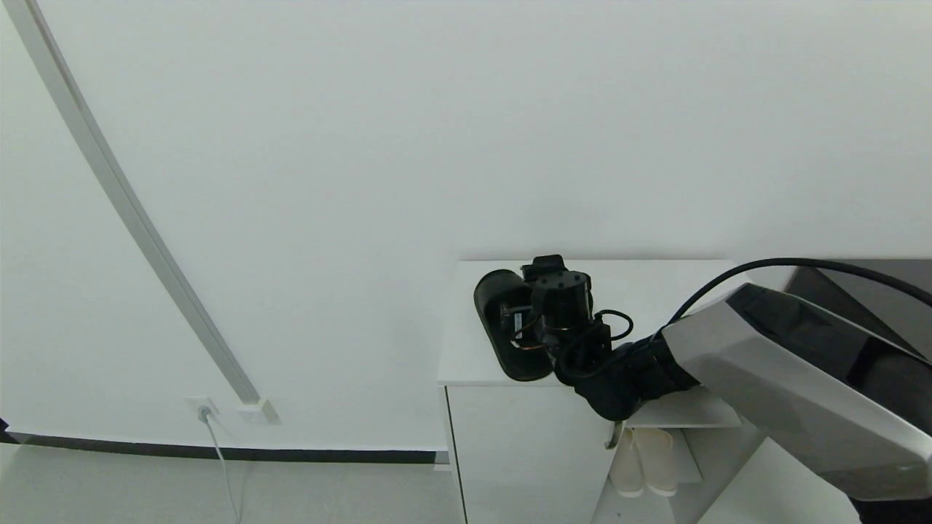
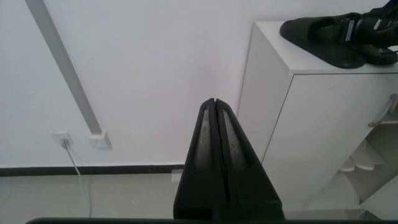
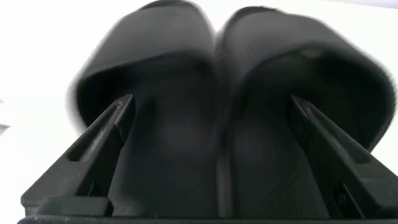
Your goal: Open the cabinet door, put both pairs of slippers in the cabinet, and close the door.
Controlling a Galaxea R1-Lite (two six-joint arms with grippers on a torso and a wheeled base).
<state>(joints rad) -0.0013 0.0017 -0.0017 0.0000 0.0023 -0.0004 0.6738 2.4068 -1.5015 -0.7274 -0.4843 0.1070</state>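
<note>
A pair of black slippers [image 1: 502, 331] lies on top of the white cabinet [image 1: 655, 291], near its left edge. My right gripper [image 1: 523, 324] is right at them, open, with one finger on each outer side of the pair [image 3: 211, 74]. The cabinet's right door [image 1: 761, 484] stands open. Inside, a pair of white slippers [image 1: 644, 462] rests on a shelf. My left gripper [image 2: 214, 104] is shut and holds nothing, low and to the left of the cabinet [image 2: 311, 124], facing the wall. From there the black slippers [image 2: 323, 37] and the right gripper [image 2: 367, 26] show on the cabinet top.
The cabinet stands against a plain white wall. A grey cable duct [image 1: 124, 196] runs slantwise down the wall to a socket [image 1: 202, 407] with a cord. Open floor [image 1: 218, 487] lies left of the cabinet.
</note>
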